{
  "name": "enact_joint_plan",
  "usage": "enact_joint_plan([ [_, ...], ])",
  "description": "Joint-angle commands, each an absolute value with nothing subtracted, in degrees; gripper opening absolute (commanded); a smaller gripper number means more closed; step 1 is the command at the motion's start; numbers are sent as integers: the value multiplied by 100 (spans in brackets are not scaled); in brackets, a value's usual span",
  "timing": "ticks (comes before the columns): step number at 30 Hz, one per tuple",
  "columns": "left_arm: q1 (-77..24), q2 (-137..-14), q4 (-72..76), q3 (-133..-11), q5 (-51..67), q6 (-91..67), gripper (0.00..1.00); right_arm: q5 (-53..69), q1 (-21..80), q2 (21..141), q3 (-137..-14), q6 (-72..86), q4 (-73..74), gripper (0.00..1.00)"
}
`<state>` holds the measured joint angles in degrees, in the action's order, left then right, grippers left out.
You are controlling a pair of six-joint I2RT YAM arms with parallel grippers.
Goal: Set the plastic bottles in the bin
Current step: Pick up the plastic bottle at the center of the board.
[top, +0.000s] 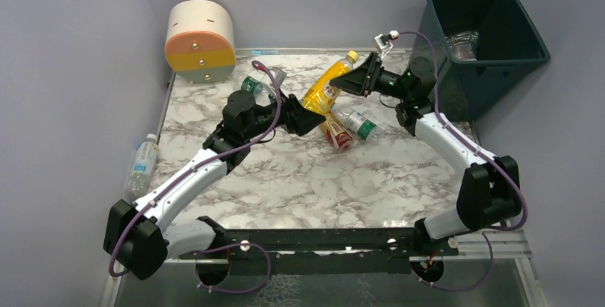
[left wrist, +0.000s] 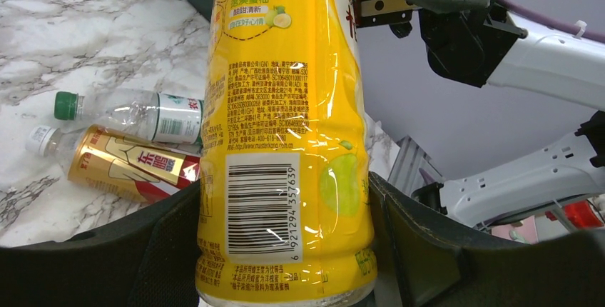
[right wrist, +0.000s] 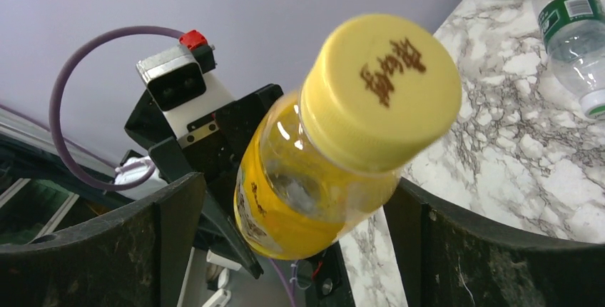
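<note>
A yellow-labelled plastic bottle (top: 324, 87) with a yellow cap (right wrist: 382, 89) hangs tilted above the marble table. My left gripper (top: 303, 118) is shut on its base, both fingers pressed against the label (left wrist: 285, 128). My right gripper (top: 353, 78) is open round the bottle's cap end, with a gap on each side in the right wrist view (right wrist: 296, 193). Under the bottle lie a red-and-gold bottle (top: 337, 134) and a green-labelled clear one (top: 360, 125). The dark teal bin (top: 528, 14) stands at the far right with a clear bottle (top: 464, 44) inside.
Another green-capped bottle (top: 253, 86) lies behind my left arm. A clear bottle (top: 143, 160) lies off the table's left edge by the wall. A round cream, orange and yellow drum (top: 200, 41) stands at the back left corner.
</note>
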<state>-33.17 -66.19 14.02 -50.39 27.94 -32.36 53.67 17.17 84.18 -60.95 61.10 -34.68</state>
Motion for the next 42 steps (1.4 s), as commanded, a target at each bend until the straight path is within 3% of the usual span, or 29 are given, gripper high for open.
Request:
enact_joint_plan([
  [1, -3389, -6644, 1744, -5024, 2950, -3260, 69, 5379, 1773, 8534, -6336, 6187, -3859, 94],
  [5, -3420, -6704, 1784, -5026, 3029, -3270, 69, 5385, 1809, 8620, -6309, 6228, -3941, 88],
  [17, -3436, -6899, 1764, -5063, 3174, -3296, 74, 5431, 1863, 8679, -6235, 6319, -4105, 41],
  [19, -3431, -6908, 1684, -5105, 3162, -3277, 82, 5419, 1863, 8667, -6232, 6296, -4064, 41],
  [21, -3432, -6896, 1487, -5191, 3094, -3179, 97, 5386, 1863, 8649, -6247, 6227, -3973, 41],
  [22, -3434, -6875, 1397, -5235, 3061, -3129, 99, 5368, 1863, 8635, -6276, 6142, -3910, 41],
  [33, -3419, -6304, 252, -5638, 2284, -2605, 99, 4415, 1776, 8850, -7523, 4428, -1874, 42],
  [42, -3418, -5804, -174, -5652, 1950, -2383, 99, 3389, 991, 9157, -8676, 3516, -696, 41],
])
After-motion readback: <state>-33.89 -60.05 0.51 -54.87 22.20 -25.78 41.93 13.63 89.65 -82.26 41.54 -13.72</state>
